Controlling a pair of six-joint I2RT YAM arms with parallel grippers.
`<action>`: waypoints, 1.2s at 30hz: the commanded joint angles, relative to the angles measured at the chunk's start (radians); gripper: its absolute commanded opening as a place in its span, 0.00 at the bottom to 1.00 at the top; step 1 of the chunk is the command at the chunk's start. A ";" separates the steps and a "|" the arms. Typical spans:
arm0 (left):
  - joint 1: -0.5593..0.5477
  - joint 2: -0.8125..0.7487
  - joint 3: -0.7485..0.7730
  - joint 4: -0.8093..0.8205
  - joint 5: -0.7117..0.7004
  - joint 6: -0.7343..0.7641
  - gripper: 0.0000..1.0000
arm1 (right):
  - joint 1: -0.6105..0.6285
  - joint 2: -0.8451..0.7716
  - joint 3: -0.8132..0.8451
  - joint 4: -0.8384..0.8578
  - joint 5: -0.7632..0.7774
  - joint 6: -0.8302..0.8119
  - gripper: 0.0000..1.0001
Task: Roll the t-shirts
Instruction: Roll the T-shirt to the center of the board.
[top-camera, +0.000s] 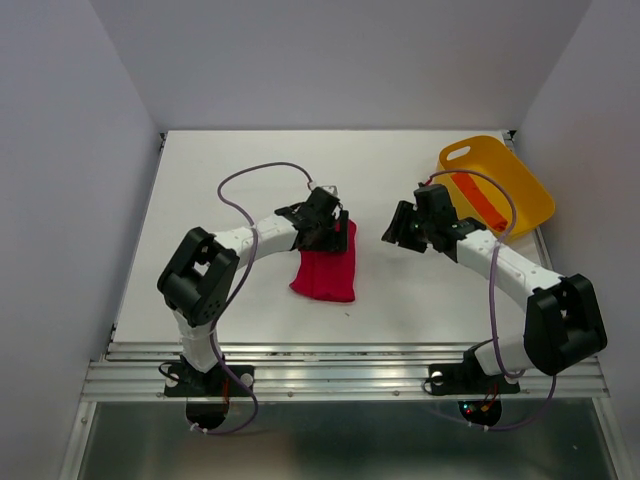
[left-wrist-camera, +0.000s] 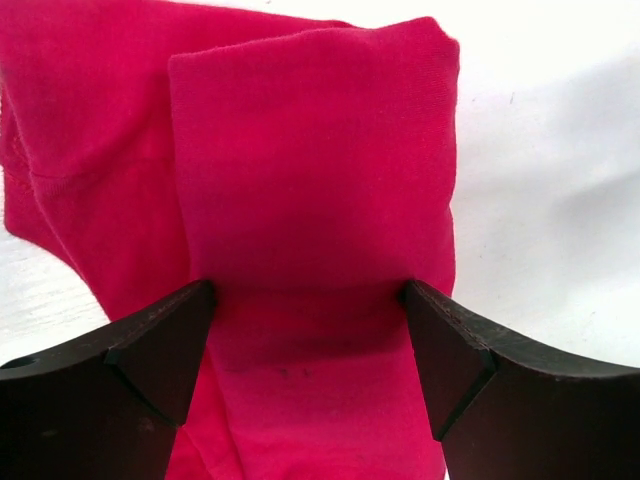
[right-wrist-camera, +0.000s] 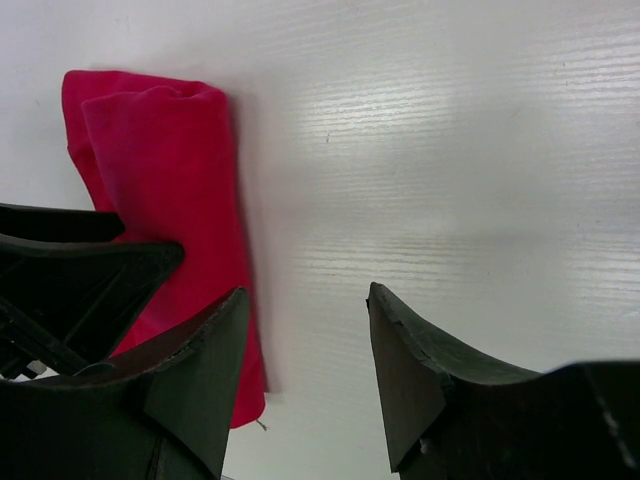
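A crimson t-shirt (top-camera: 326, 268) lies folded into a narrow strip mid-table. My left gripper (top-camera: 323, 222) hovers over its far end. In the left wrist view the jaws stand wide apart over the crimson t-shirt (left-wrist-camera: 310, 180), and the left gripper (left-wrist-camera: 308, 290) pinches nothing. My right gripper (top-camera: 403, 228) is to the right of the strip, open over bare table. The right wrist view shows the right gripper (right-wrist-camera: 306, 292) with only tabletop between its fingers and the crimson t-shirt (right-wrist-camera: 170, 170) off to their left. An orange-red t-shirt (top-camera: 480, 202) lies as a narrow roll in the yellow tub (top-camera: 520, 180).
The yellow tub with handles stands at the table's far right, close to the right wall. White walls close in the table on the left, back and right. A metal rail (top-camera: 340, 370) runs along the near edge by the arm bases.
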 joint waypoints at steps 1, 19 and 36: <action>0.004 -0.052 -0.028 0.033 0.035 0.000 0.88 | 0.005 -0.033 -0.001 -0.002 0.002 -0.015 0.57; -0.084 -0.104 0.121 -0.204 -0.170 0.024 0.77 | 0.004 0.017 -0.133 0.225 -0.231 0.113 0.55; -0.276 0.114 0.252 -0.353 -0.435 -0.182 0.87 | 0.005 0.019 -0.187 0.205 -0.157 0.130 0.62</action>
